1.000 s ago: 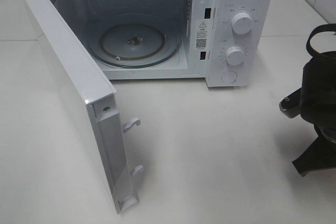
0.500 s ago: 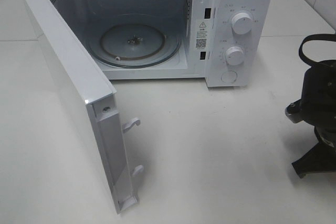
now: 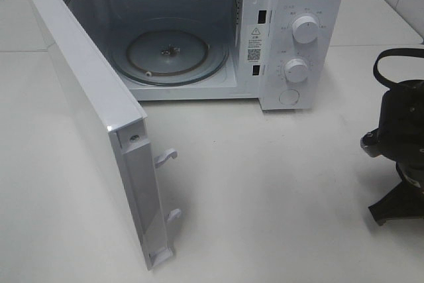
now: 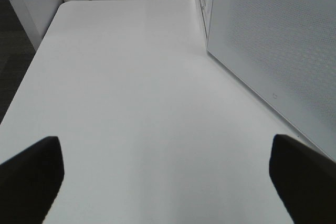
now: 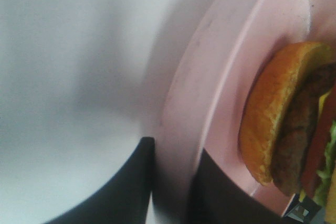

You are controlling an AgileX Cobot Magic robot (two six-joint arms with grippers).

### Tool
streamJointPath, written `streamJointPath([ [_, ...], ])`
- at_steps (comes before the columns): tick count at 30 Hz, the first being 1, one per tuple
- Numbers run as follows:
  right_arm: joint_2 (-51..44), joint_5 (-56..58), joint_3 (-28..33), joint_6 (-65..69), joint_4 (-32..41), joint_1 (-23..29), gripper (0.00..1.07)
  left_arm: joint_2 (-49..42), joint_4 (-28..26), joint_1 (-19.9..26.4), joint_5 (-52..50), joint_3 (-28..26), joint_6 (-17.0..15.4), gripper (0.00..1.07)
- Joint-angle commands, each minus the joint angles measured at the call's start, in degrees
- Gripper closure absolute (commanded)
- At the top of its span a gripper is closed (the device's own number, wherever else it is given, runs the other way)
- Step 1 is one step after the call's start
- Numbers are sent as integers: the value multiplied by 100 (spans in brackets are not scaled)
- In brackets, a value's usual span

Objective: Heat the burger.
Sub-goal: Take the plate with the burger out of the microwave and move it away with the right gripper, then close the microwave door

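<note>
My right pincer (image 5: pixel 170 182) pinches the pink plate (image 5: pixel 210 103) rim, burger (image 5: pixel 286 119) aboard; microwave (image 3: pixel 199 31) door (image 3: pixel 93 117) open, loading and heating remain.

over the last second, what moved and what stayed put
The right arm at the table's right edge drifted slightly further right and down; its gripper straddles the pink plate rim, with the burger on it. The microwave and its open door stayed unchanged.
</note>
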Motion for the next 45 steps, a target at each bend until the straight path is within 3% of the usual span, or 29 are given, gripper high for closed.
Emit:
streamJointPath([
  [1,-11,166,-11,34,29,-23,76,-103,-6,11,-17,6,0,6],
  [6,-195,63,-11,-126,166,-23,67,-103,-6,11,-17,6,0,6],
  [15,-1060,-298,-11,-894,676,-23,66,-103,-6,11,-17,6,0,6],
  [19,-1793,-670,-11,-1759,1266,-23,50,-103,-6,11,-17,6,0,6],
  [20,-2068,-773,-11,-2086,1570,-23,40,-103,-6,11,-17,6,0,6],
  [23,-2189,-842,-11,-2280,1753,-23,35,-103,-6,11,-17,6,0,6],
  [25,-2836,-945,-11,-3547,2595,-23,24,-103,-6,11,-17,6,0,6],
  [28,-2968,-905,-11,-3856,2790,-23,24,-103,-6,11,-17,6,0,6],
  [30,-3512,-802,-11,-4956,3782,-23,27,-103,-6,11,-17,6,0,6],
  [33,-3856,-710,-11,-5214,4223,-23,30,-103,-6,11,-17,6,0,6],
  [45,-4905,-11,-11,-5248,4372,-23,31,-103,-6,11,-17,6,0,6],
])
